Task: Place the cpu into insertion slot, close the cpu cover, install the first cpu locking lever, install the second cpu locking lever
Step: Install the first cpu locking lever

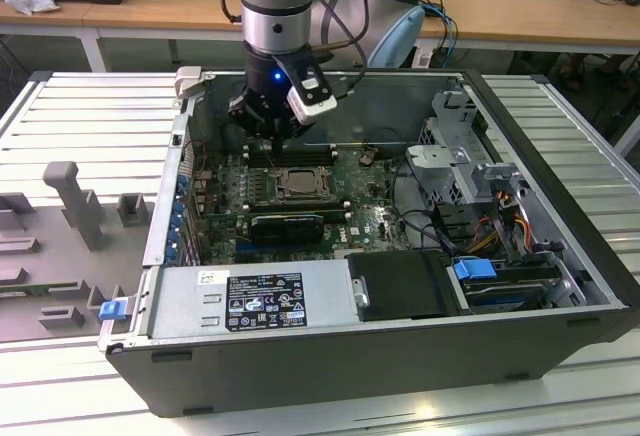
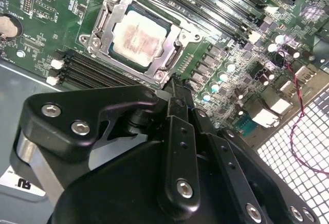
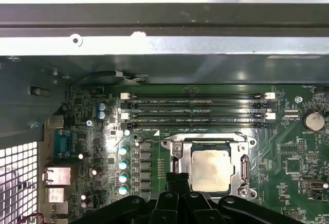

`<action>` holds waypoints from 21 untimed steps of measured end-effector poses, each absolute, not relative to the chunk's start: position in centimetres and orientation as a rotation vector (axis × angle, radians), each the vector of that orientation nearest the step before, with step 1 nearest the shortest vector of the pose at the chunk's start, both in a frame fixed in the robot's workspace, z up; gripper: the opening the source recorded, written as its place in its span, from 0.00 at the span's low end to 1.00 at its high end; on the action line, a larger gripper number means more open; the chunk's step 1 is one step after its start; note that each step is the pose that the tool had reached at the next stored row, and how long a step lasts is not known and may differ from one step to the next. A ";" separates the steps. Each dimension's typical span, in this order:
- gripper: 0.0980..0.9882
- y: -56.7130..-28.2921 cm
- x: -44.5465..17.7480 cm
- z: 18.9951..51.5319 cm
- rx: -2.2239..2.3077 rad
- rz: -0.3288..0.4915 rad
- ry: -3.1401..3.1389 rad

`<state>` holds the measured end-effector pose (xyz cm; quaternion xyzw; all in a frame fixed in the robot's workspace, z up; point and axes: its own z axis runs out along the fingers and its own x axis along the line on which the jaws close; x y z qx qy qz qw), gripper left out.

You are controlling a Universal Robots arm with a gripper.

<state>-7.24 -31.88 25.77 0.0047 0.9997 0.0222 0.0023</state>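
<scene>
The gripper [image 2: 174, 80] hangs at the rim of the insertion slot [image 3: 211, 143], with the cpu [image 2: 140, 38] already inside.

The cpu lies flat in the slot, and the cpu cover [image 2: 103, 29] seems to be down around it. The gripper's fingers are pressed together on nothing. The chip looks light, stiff and fragile. Only its edges are safe to hold, and the frame now hides them. The memory slots [image 3: 198, 106] crowd two opposite sides; above there is free room.

Exterior view high, oblique over the open case [image 1: 400, 361]; both wrist views close above the insertion slot [image 2: 101, 28] [image 3: 244, 168]
</scene>
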 end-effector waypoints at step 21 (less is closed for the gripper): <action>0.01 -31.4 -10.8 25.7 0.015 0.082 3.136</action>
